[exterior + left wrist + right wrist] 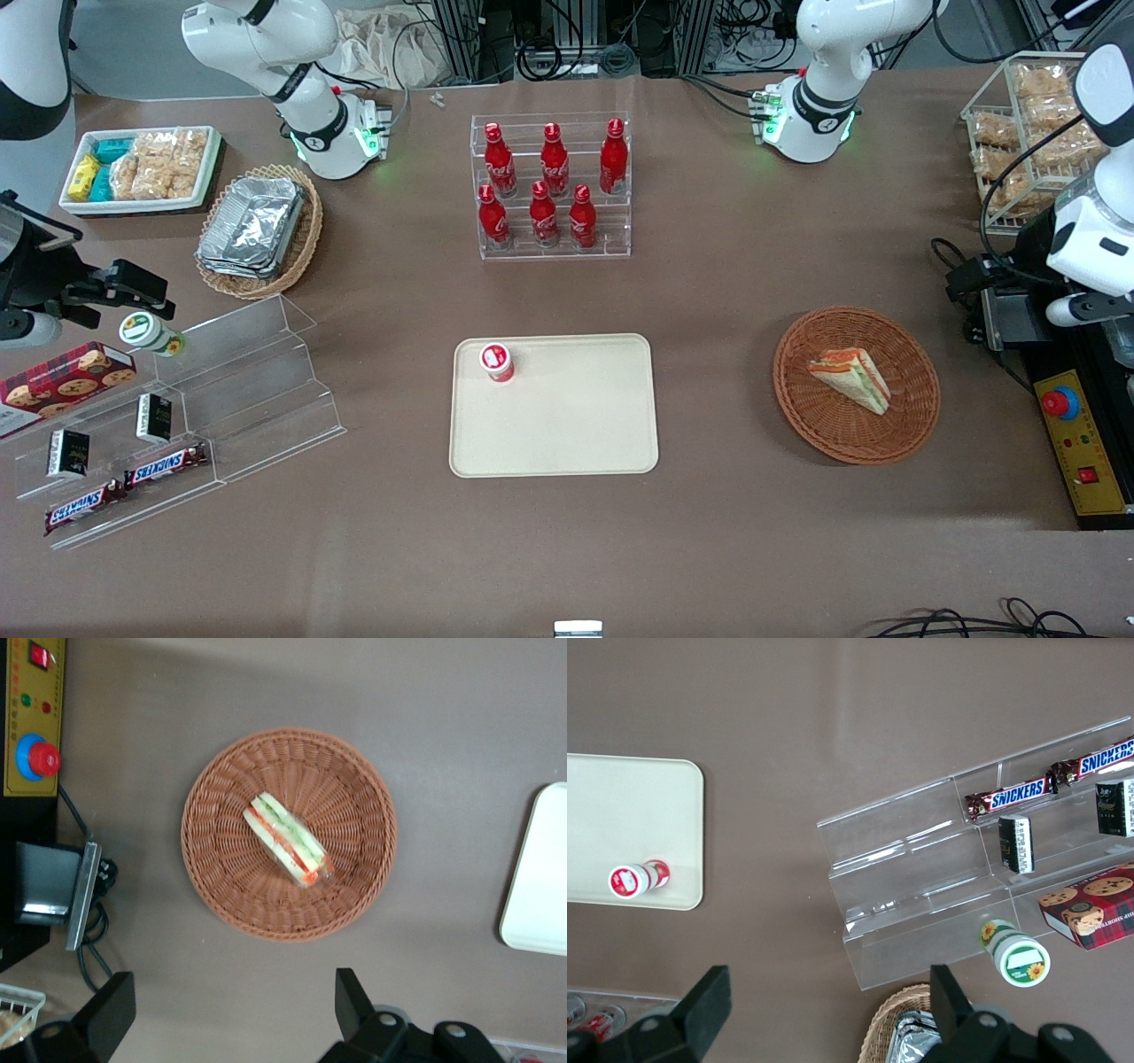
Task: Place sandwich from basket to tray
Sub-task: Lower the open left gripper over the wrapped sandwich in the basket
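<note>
A brown table (726, 266) fills the scene; at twelve o'clock, black cables (567, 53) lie against metal framing.

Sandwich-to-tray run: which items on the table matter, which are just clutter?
Relevant:
- triangular wedge sandwich with green and red filling
- round reddish-brown wicker basket holding it
- flat cream rectangular tray
- left arm's hand, open, above the table beside the basket

Clutter:
- small red-and-white cup on the tray
- red bottles in a clear rack
- Snickers bars
- foil containers
</note>
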